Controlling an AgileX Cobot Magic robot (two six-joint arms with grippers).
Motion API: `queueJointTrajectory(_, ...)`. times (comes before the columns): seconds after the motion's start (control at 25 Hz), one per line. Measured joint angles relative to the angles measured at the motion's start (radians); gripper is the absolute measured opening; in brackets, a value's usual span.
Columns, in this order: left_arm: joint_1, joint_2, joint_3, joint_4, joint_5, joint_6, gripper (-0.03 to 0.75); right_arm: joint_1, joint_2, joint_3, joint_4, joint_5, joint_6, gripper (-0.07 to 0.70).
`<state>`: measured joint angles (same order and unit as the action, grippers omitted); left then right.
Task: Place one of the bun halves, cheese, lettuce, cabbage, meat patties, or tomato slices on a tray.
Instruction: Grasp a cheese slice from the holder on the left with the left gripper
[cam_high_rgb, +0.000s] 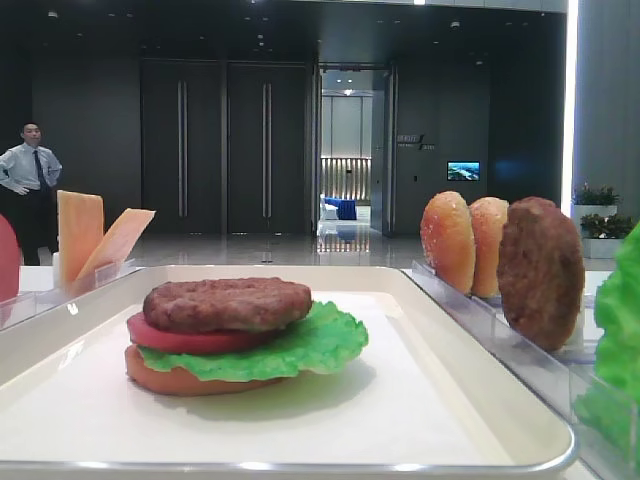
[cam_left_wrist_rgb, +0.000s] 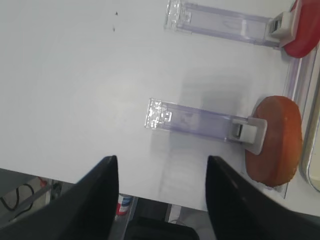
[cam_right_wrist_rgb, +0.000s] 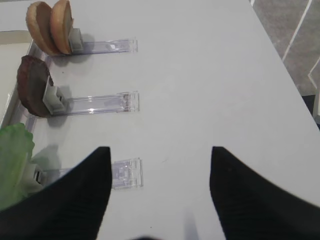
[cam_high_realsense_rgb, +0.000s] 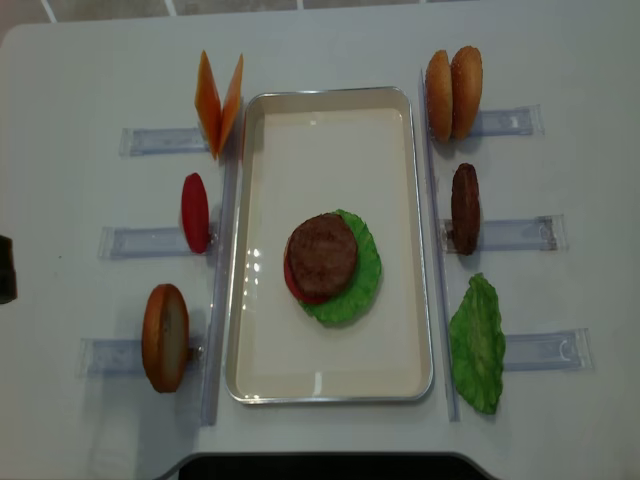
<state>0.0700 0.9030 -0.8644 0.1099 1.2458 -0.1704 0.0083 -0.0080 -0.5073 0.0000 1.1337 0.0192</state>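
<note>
On the cream tray (cam_high_realsense_rgb: 330, 150) lies a stack: a bun half (cam_high_rgb: 190, 382), a tomato slice (cam_high_rgb: 180, 338), lettuce (cam_high_realsense_rgb: 362, 268) and a meat patty (cam_high_realsense_rgb: 322, 252) on top. Left of the tray, racks hold two cheese slices (cam_high_realsense_rgb: 215, 100), a tomato slice (cam_high_realsense_rgb: 195, 212) and a bun half (cam_high_realsense_rgb: 165, 337). To its right stand two bun halves (cam_high_realsense_rgb: 452, 92), a patty (cam_high_realsense_rgb: 465, 208) and lettuce (cam_high_realsense_rgb: 478, 343). My left gripper (cam_left_wrist_rgb: 161, 159) is open and empty over the table's edge, left of that bun half (cam_left_wrist_rgb: 275, 140). My right gripper (cam_right_wrist_rgb: 160, 149) is open above bare table.
Clear plastic holder racks (cam_high_realsense_rgb: 520, 232) stick out sideways from both long sides of the tray. The table's near edge (cam_left_wrist_rgb: 75, 177) runs just under my left fingers. A man (cam_high_rgb: 25, 170) stands far back in the hall.
</note>
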Motion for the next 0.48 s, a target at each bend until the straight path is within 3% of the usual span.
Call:
queueJointTrajectory(0.24, 0.0, 0.232, -0.088, 0.007, -0.029, 0.0, 0.424, 0.0, 0.0, 0.0, 0.0, 0.0, 0.0, 0.413)
queueJointTrajectory(0.32, 0.0, 0.363, -0.193, 0.014, -0.053, 0.0, 0.424, 0.0, 0.0, 0.0, 0.0, 0.0, 0.0, 0.413)
queueJointTrajectory(0.48, 0.0, 0.664, -0.512, 0.018, -0.032, 0.001, 0.424, 0.0, -0.001, 0.0, 0.0, 0.0, 0.0, 0.413)
